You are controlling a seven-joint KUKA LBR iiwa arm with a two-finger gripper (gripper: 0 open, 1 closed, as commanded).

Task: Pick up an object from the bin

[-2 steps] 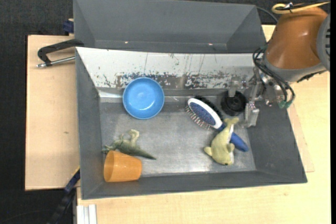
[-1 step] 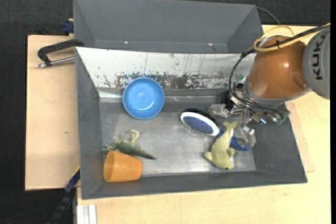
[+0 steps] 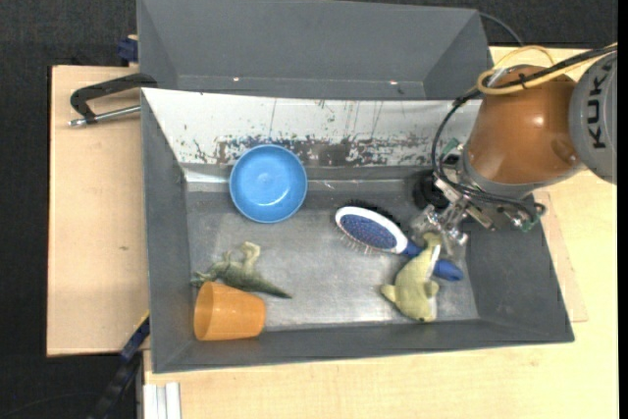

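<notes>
A robot arm, its wrist capped by a glossy orange cover (image 3: 520,137), reaches into a grey sheet-metal bin (image 3: 294,44) whose scuffed back wall and brushed floor show bare streaks. The metal claw (image 3: 439,229) hangs low at the bin's right side, just above the spot where the handle of a hairbrush (image 3: 371,231) meets a soft toy (image 3: 412,294); whether it is open or closed cannot be told, and nothing can be seen in its grip.

The hairbrush lies flat just to the claw's left, an oval white plastic head set with a dark blue bristle pad, its blue handle running under the claw. The soft toy, pale yellow-green and plush, with a rounded body and a thin part rising towards the claw, lies directly below it, touching the brush handle.

Well to the claw's left and slightly further back, a round, smooth blue plastic bowl (image 3: 267,182) leans against the back wall. Far to the left and nearer the front, a green toy dinosaur (image 3: 240,270) rests against an orange plastic cup (image 3: 228,313) tipped on its side.
</notes>
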